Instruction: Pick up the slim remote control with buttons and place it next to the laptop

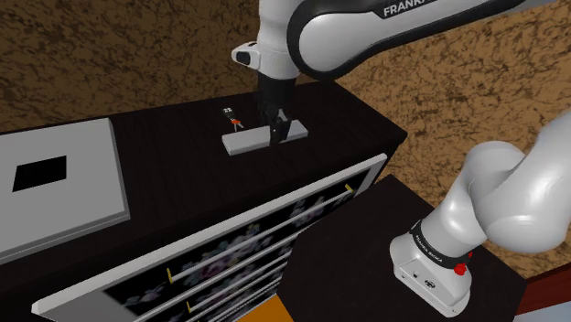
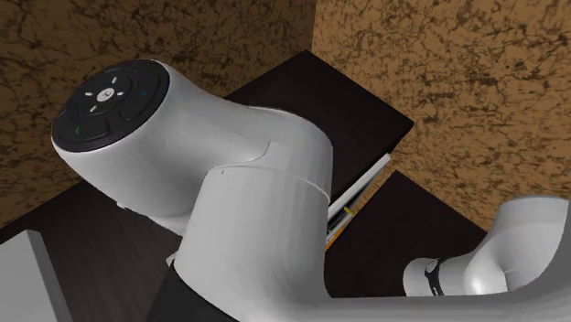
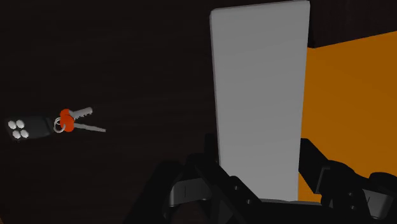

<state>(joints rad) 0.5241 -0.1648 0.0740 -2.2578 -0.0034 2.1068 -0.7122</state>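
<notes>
Gripper (image 3: pixel 257 149) narrowed onto the grey remote (image 3: pixel 259 95).

On my wrist feed the fingers (image 3: pixel 315 156) hug the remote's two long edges, no gap visible, a key bunch (image 3: pixel 60 124) lying apart. The shoulder feed adds the remote lying on the dark cabinet top (image 1: pixel 165 146), well apart from the grey laptop (image 1: pixel 87 183). My second exterior feed gives the arm (image 2: pixel 238 183) close up.

Am reading white letters "FRANK" on dark band of arm's upper link (image 1: pixel 403 9), word running off shoulder view's top edge. Am seeing small white print on black ring near arm's base (image 1: pixel 437 254), too small to read. Am seeing white and green symbols, no letters, on round black button pad (image 2: pixel 110 101).
</notes>
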